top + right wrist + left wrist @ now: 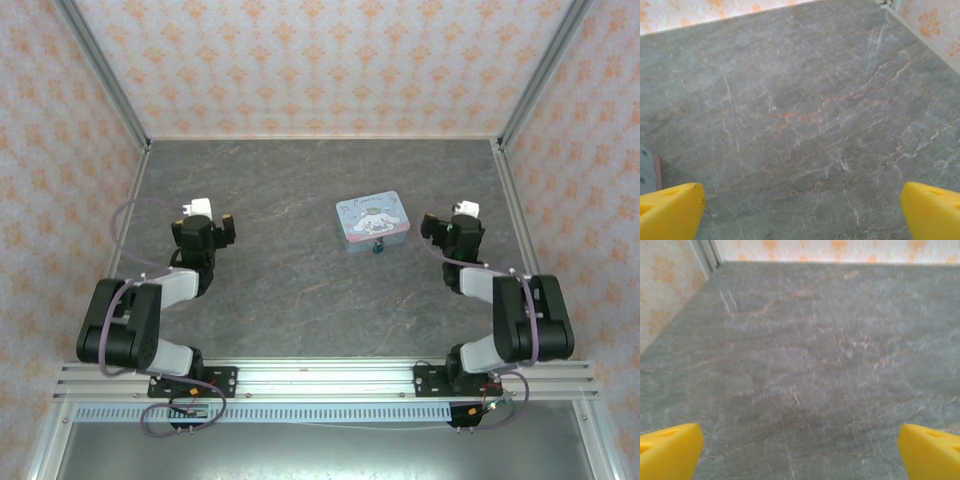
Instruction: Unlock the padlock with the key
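We see left hand (800,452) and right hand (802,212) with fingers spread wide above the bench (290,290); padlock (378,243) and key (379,250) lie at the tin's (373,218) near edge, open bench around.

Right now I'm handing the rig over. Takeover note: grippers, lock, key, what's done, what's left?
Left gripper: open, empty, over bare table.
Right gripper: open, empty, to the right of the tin.
Padlock: small dark item at the tin's near edge; the key is too small to tell apart from it.
Done: nothing grasped.
Left: pick up the key, steady the lock, insert, turn.
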`<state>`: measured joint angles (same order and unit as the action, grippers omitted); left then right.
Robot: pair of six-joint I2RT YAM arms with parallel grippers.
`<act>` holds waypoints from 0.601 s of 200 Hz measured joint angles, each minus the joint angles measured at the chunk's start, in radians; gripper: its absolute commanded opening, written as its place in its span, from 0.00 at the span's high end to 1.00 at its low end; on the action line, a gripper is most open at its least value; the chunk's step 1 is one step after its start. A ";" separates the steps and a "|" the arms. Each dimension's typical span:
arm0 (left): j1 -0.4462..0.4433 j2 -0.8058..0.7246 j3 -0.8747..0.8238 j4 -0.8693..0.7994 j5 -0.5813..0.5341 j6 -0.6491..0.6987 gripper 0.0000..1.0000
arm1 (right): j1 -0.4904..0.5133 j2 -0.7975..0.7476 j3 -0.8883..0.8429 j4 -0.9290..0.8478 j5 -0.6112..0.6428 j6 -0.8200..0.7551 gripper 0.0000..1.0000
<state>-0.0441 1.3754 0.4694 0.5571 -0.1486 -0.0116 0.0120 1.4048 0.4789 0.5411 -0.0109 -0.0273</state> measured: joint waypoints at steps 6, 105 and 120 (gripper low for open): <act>0.000 -0.042 0.009 -0.032 -0.002 -0.010 0.00 | 0.000 -0.028 0.019 -0.040 0.000 0.010 0.00; -0.336 -0.299 0.201 -0.519 0.157 -0.418 0.01 | 0.172 -0.349 0.202 -0.858 -0.196 0.330 0.21; -0.425 -0.273 0.194 -0.523 0.177 -0.474 0.01 | 0.241 -0.369 0.179 -0.937 -0.213 0.368 0.29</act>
<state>-0.4694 1.1023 0.6632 0.0338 0.0288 -0.4858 0.2527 1.0359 0.6575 -0.3962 -0.2241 0.3408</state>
